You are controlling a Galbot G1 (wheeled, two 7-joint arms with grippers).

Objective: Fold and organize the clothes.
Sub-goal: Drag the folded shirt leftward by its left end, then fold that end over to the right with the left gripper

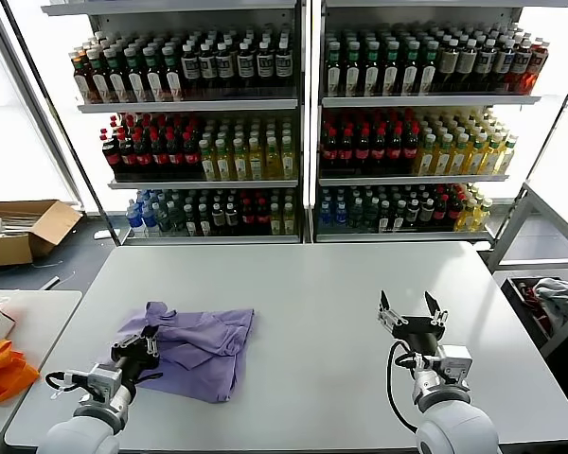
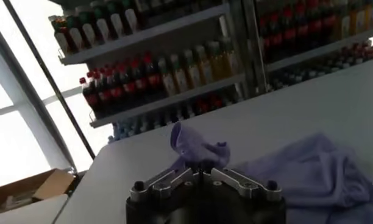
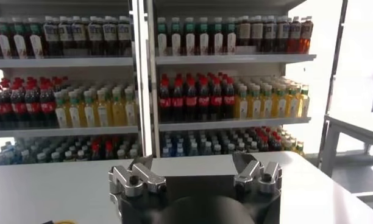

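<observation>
Lavender T-shirt (image 1: pixel 194 348) sits on the near-left part of the grey-white table (image 1: pixel 312 293), and it's a soft, thin thing, rumpled into loose folds rather than lying flat. Its near edge droops in a slack point, and creases run across the upper layer where one part is doubled over another. Left gripper (image 1: pixel 148 338) is right at the shirt's left edge, black metal fingers pinched tight together on a bit of the cloth. From the left wrist view you can see it plainly: a small tuft of purple fabric (image 2: pixel 195 148) puffs up out of the closed fingertips, crinkled and bunched, while the rest of the shirt spreads limp across the smooth tabletop. Over on the other side, the right gripper (image 1: pixel 412 312) hovers above bare table, well apart from the shirt, its two dark prongs spread wide and holding nothing. Behind the table, metal shelves (image 1: pixel 303 104) carry tight rows of plastic bottles. An open cardboard box (image 1: pixel 19 230) lies on the floor at far left, and a bright orange fabric bag (image 1: pixel 0 371) slumps on the neighbouring table.
</observation>
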